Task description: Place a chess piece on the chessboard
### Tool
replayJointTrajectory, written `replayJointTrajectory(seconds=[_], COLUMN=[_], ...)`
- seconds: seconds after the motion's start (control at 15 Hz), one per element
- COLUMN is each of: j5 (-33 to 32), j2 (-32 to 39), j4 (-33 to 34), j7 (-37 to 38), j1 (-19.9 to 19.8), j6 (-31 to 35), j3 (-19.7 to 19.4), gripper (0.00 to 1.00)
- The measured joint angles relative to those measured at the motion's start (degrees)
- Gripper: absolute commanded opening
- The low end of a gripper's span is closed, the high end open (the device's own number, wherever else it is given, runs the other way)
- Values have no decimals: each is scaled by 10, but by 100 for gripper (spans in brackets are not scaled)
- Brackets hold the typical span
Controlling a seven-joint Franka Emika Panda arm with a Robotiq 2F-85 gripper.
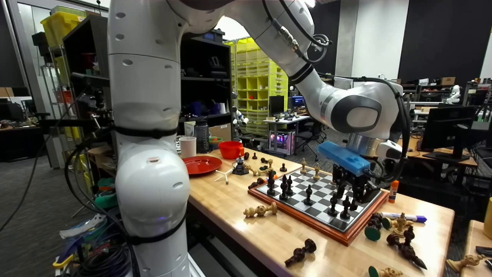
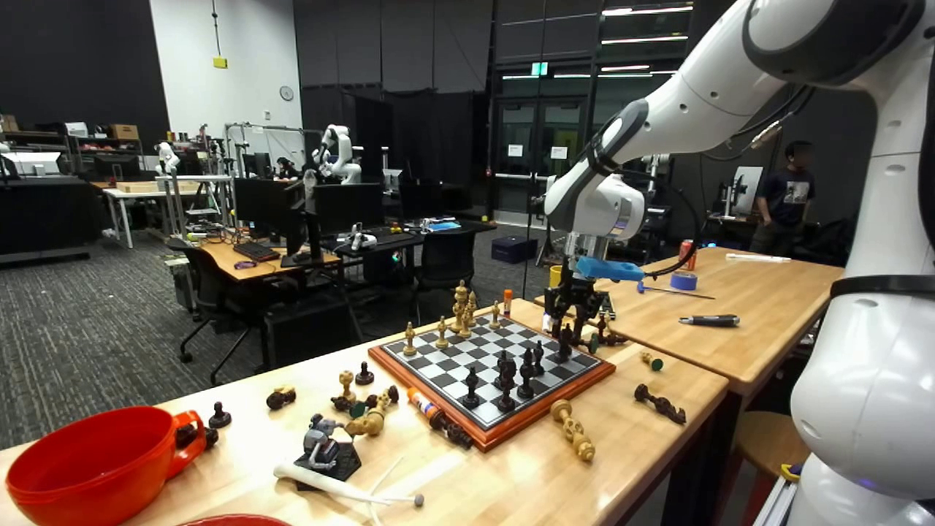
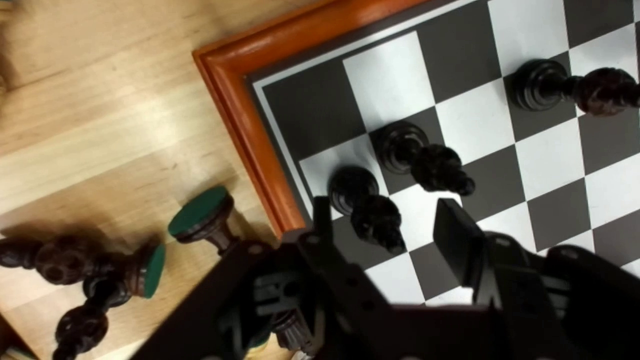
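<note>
The dark chess piece (image 3: 372,212) you are working on stands, it seems upright, on a white square along the edge of the chessboard (image 3: 295,37), between the fingers (image 3: 455,240) of your gripper (image 3: 385,210). Those fingers are wide apart: bare board shows on one side of the piece, while on the other you cannot tell whether a fingertip touches it. The placing looks done, so treat the step in hand as a clean release. Centre the gap first, then rise straight up without twisting; a piece this slender would probably tip at a nudge. Mind the neighbouring dark piece (image 3: 435,162), its head near the farther finger.

Only the wrist view lets you judge that gap; in the exterior views it is hard to read. They give you instead the pale pieces (image 2: 460,308) standing across the board and the red cup (image 2: 88,486), which the wrist view leaves out.
</note>
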Motion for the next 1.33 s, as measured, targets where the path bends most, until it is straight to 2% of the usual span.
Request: replayJointTrajectory(seconds=[0.07,0.4,0.6,0.87,1.0,1.33], j5=[0,-8,-55,-135,-163,-180], j2=[0,-11,-29,-50,-50,-32], j4=[1,15,29,44,48,49], j7=[-1,-7,7,43,58,71], j1=[0,-3,-10,-26,-34,-40], j6=[1,9,2,-14,-17,-16], j3=[0,-3,-14,-34,-41,-48], gripper=[92,93,97,95,99,100])
